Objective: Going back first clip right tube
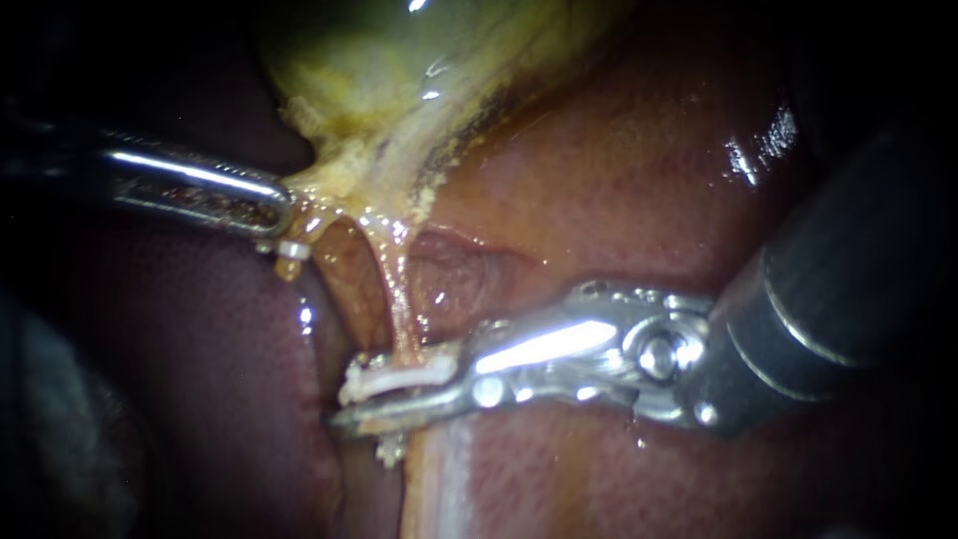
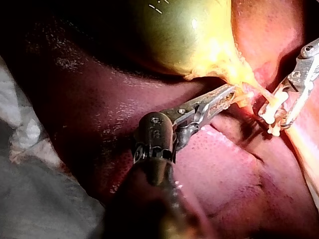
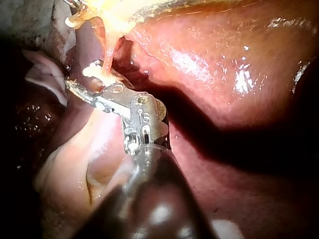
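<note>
**Clip across the right tube, way out lies to the right**

The right instrument (image 1: 359, 397) comes in from the right and lies nearly square across the right tube (image 1: 397, 289), which runs down from the gallbladder (image 1: 399, 70) over the liver (image 1: 619, 180); its jaws stand almost together, clasping the white clip (image 1: 404, 376) from both sides, and the clip sits on the tube partway down its length. The left instrument (image 1: 269, 205) is farther up, well apart from the clip; its jaws are closed on the yellowish lower edge of the gallbladder, holding the tube taut. By this reading, the clip sits at the jaw tips and the shaft leads away rightward; backing off would call for loosening the jaws, then sliding out along the shaft, crosswise to the tube, without dragging it sideways.
</note>
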Controlling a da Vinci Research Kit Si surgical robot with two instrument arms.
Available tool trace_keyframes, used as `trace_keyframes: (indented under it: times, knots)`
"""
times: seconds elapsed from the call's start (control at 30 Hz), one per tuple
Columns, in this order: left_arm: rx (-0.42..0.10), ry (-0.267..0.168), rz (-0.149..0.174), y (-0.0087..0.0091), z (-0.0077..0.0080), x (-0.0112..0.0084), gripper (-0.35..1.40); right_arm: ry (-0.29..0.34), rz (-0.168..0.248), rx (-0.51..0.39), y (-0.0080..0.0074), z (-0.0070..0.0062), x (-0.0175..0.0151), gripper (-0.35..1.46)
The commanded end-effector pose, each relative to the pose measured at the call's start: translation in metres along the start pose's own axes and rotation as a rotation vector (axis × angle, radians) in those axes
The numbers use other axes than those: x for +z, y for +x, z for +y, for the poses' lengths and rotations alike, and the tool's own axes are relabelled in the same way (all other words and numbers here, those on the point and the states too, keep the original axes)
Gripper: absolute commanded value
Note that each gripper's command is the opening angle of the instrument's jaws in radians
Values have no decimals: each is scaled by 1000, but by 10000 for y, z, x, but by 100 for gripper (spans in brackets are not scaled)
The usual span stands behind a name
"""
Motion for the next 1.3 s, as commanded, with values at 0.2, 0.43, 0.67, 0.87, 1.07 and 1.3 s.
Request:
trace_keyframes:
  times: [0.2, 0.43, 0.67, 0.87, 1.07, 1.3]
  knots:
    - [0, 0, 0, 0, 0, 0, -35, -75, -42, -134, -5, 9, -2, 47]
    - [1, -1, 0, 0, 0, 0, -35, -94, -54, -243, -9, 10, -14, 48]
    - [1, -1, 0, 0, 0, -1, -35, -116, -39, -368, -15, 5, -53, 50]
    - [1, -1, 0, 0, 0, -1, -35, -132, -29, -455, -12, 4, -94, 50]
    - [1, -1, 0, 0, 0, -1, -35, -139, -32, -497, -6, 1, -132, 50]
    - [1, -1, 0, 0, 0, -1, -35, -151, -74, -529, -1, -4, -152, 49]
